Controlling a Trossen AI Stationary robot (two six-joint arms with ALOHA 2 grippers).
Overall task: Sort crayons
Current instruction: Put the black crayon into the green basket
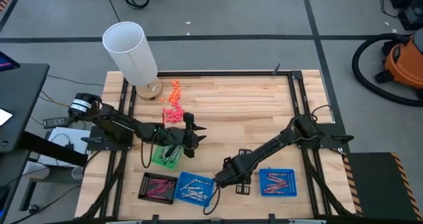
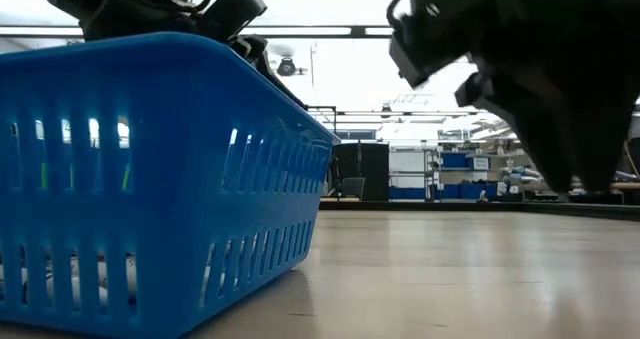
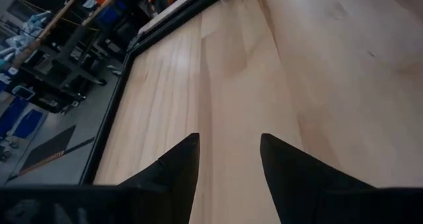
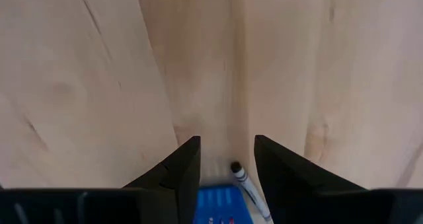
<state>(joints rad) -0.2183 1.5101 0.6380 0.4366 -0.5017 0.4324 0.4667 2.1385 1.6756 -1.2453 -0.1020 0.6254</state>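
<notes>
Crayons lie sorted in small square trays along the near edge. Pinkish ones fill a black tray (image 1: 158, 187), pale ones a blue tray (image 1: 195, 187), and red ones a second blue tray (image 1: 277, 182). A green tray (image 1: 168, 156) sits behind them. My right gripper (image 1: 219, 180) (image 4: 227, 145) points down, open, just left of the right-hand blue tray, whose edge (image 4: 215, 207) shows between its fingers. A thin pale stick with a dark tip (image 4: 238, 173) lies there. My left gripper (image 1: 196, 133) (image 3: 228, 141) hovers open beside the green tray, over bare wood.
A white cylinder (image 1: 132, 49) stands at the far left corner, with orange and pink chunky bits (image 1: 174, 102) strewn beside it. The blue tray's slotted wall (image 2: 150, 189) fills the low view's left. Bare wood spans the table's middle and far right.
</notes>
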